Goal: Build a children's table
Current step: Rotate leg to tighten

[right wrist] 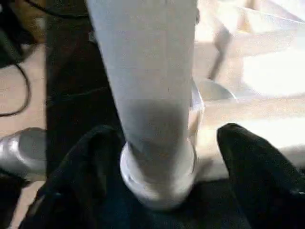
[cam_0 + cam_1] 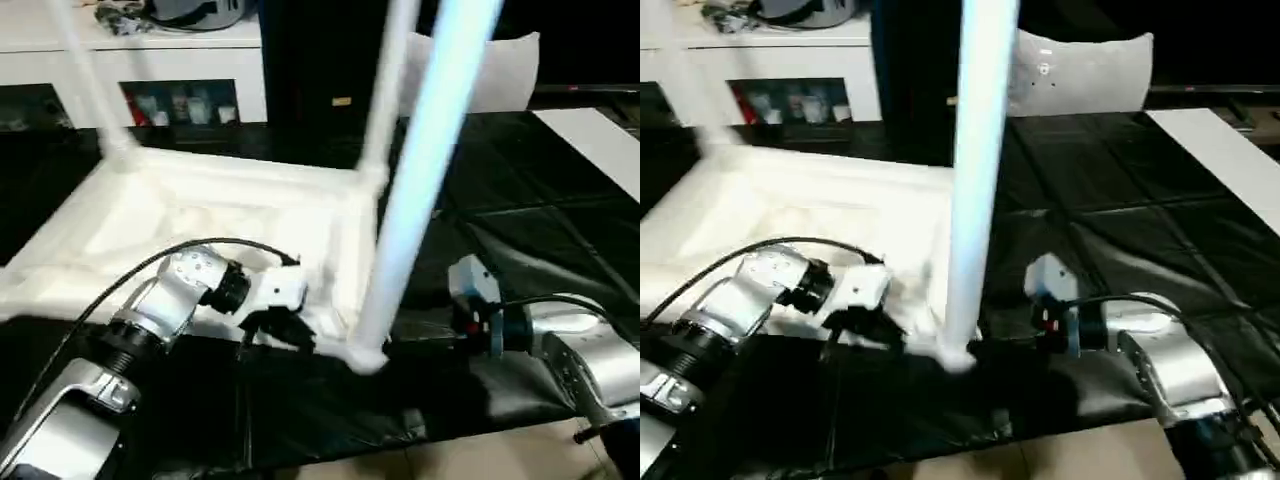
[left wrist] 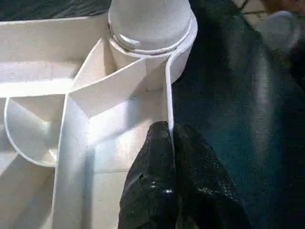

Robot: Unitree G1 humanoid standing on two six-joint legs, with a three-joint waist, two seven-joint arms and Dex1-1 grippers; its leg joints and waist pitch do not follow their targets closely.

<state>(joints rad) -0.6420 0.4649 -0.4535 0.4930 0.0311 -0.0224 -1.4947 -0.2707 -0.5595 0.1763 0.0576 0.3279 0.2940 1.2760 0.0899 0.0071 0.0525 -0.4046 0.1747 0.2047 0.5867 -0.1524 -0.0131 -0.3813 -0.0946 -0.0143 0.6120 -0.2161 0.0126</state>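
The white tabletop (image 2: 200,225) lies upside down on the black mat, ribbed underside up. Three white legs stand in its corner sockets: far left (image 2: 88,80), far right (image 2: 388,90) and the near right leg (image 2: 430,180). My left gripper (image 3: 170,131) is shut on the tabletop's thin rim wall just beside the near right socket (image 3: 150,33); it also appears at the front rim (image 2: 285,328). My right gripper (image 1: 167,133) is open, with one black finger (image 1: 81,181) on each side of the near right leg's base (image 1: 157,176).
A white cabinet with glass doors (image 2: 150,70) stands behind the mat. A grey-white cushion-like panel (image 2: 505,70) leans at the back right, and a flat white board (image 2: 600,140) lies at the right. The black mat (image 2: 520,240) ends at the front, where tan floor (image 2: 450,462) begins.
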